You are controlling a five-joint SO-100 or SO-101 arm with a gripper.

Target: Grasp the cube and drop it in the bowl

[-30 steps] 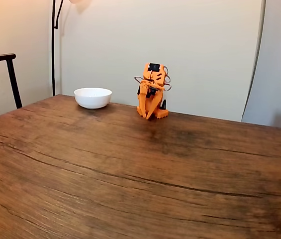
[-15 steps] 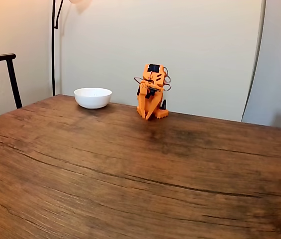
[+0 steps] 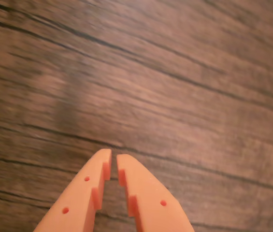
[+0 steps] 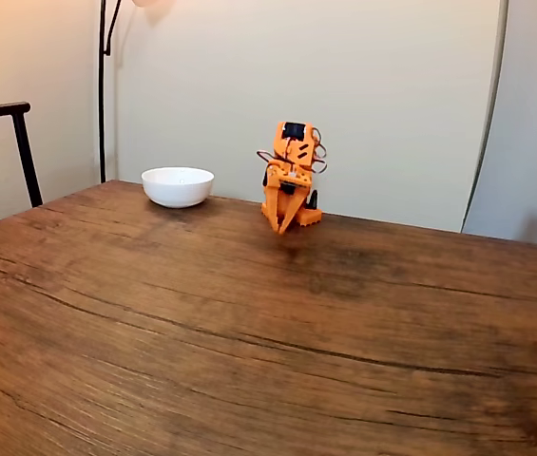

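In the fixed view, at the far left, a dark chair back [image 4: 2, 152] stands by the wall, and a thin black lamp pole [image 4: 103, 90] rises behind the long brown wooden table [image 4: 249, 342]. Next to the right comes the plain round white bowl [image 4: 178, 186], resting on the far edge of the table. Just to the right of it, but apart from it, the small orange arm [image 4: 291, 176] sits folded over its own base.

In the wrist view the orange two-finger gripper [image 3: 113, 162] points down at bare wood grain. Its two fingers are almost together, with only a narrow slit between the tips, and nothing is held between them.

The small blue cube cannot be seen in either view, so I cannot tell which way it lies from the gripper. In my judgement the arm must first unfold and find the cube; the bowl lies to the left of the arm in the fixed view.
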